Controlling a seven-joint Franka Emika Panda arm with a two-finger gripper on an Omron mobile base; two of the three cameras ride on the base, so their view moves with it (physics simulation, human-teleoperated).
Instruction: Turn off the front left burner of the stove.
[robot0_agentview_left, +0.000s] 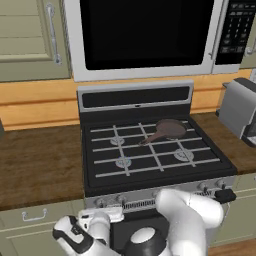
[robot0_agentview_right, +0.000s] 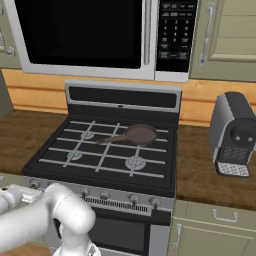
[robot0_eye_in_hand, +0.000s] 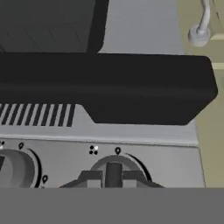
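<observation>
- The front left burner (robot0_agentview_left: 123, 162) is sitting at the near left corner of the stove (robot0_agentview_left: 150, 150), a small pale cap under thin grey grate bars; from the right base camera it is showing at (robot0_agentview_right: 75, 155).
- No flame is showing on it at this size, so whether it is lit cannot be told.
- The stove's silver knob strip (robot0_agentview_right: 120, 200) is running along its front edge, and the hand camera is looking straight at it from very close.
- There, one round knob (robot0_eye_in_hand: 114, 173) is sitting dead centre at the bottom, with a raised dark bar standing upright across it and small drop-shaped marks and a cluster of dots printed above; no readable words.
- A second knob (robot0_eye_in_hand: 15, 168) is peeking in at the left edge, and a row of dark vent slits (robot0_eye_in_hand: 37, 114) is running above it.
- The black oven handle (robot0_eye_in_hand: 109, 87) is stretching across the middle of that view.
- The gripper (robot0_agentview_left: 102, 216) is pressing in low at the left end of the knob strip; its finger tips (robot0_eye_in_hand: 91, 178) are flanking the centre knob's bar, but whether they are pinching it cannot be told.
- A brown frying pan (robot0_agentview_left: 167, 130) is resting on the back right burner, handle pointing toward the stove's centre, with nothing showing in it.
- A white microwave (robot0_agentview_left: 145, 35) with a black window is hanging above the stove; its keypad (robot0_agentview_right: 174, 32) is too small to read.
- A silver coffee machine (robot0_agentview_right: 232, 135) is standing on the wooden counter (robot0_agentview_left: 40, 165) to the right of the stove.
</observation>
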